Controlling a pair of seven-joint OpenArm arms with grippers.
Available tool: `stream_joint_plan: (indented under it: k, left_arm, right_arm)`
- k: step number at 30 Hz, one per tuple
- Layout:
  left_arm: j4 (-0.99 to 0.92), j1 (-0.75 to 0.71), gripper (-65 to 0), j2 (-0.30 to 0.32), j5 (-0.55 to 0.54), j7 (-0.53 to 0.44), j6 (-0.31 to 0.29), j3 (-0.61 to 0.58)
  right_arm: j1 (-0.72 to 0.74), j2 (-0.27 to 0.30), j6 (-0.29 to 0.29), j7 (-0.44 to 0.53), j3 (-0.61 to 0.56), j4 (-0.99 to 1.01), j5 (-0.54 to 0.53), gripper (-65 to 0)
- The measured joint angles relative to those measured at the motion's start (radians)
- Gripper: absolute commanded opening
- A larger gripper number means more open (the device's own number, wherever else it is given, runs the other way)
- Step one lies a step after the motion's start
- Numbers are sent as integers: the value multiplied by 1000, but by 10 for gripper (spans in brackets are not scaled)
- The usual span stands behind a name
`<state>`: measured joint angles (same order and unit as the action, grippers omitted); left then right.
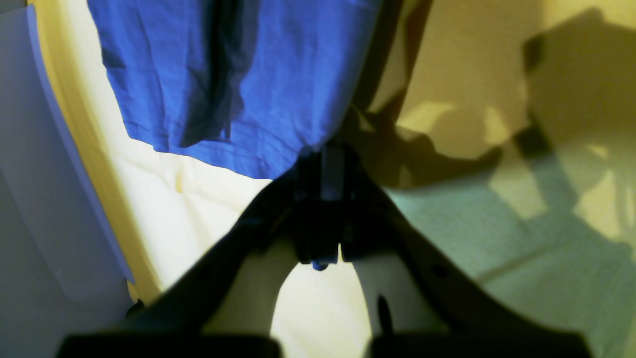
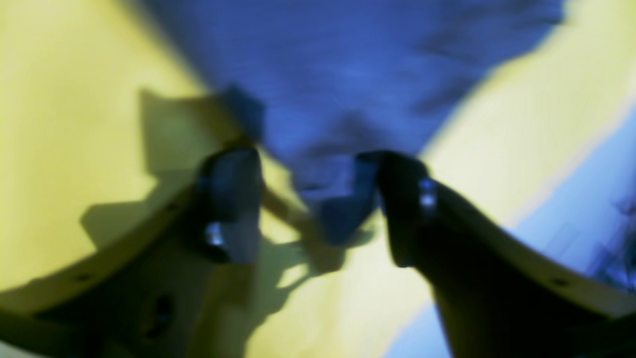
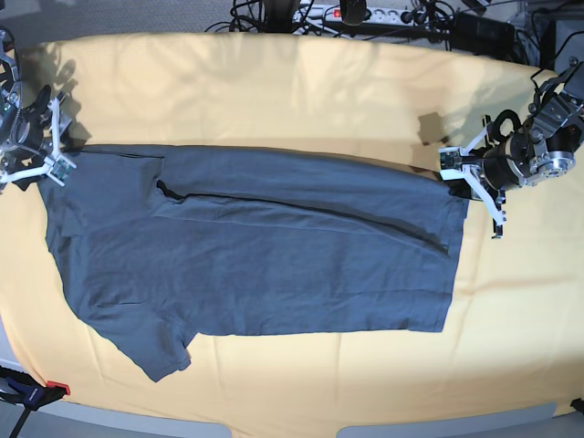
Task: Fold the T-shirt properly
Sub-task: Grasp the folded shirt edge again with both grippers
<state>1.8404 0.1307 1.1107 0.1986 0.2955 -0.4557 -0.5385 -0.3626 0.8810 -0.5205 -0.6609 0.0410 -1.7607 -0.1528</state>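
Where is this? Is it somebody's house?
Probably a robot lab, not a house: two robot arms reach over a T-shirt on a yellow table cloth, with cables and a power strip behind.

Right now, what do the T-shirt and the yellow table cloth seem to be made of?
T-shirt: likely soft matte cotton knit; it lies limp with shallow creases and no shine. Table cloth: probably thin woven fabric, matte; soft wrinkles show near the left gripper, though blur hides its weave.

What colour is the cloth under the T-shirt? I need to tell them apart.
Yellow-orange and plain, clearest in the base view: the table cloth under the dark blue-grey T-shirt.
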Motion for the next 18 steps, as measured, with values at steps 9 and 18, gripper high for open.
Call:
stream_joint_plan:
  k: [9, 18]
  left_arm:
    - [0, 0, -650, 0, 0, 0, 0, 0]
    - [0, 0, -650, 11, 0, 0, 0, 0]
  right_arm:
    - [-1, -1, 2, 7, 0, 0, 41, -322]
    - [-2, -1, -68, -51, 0, 0, 42, -317]
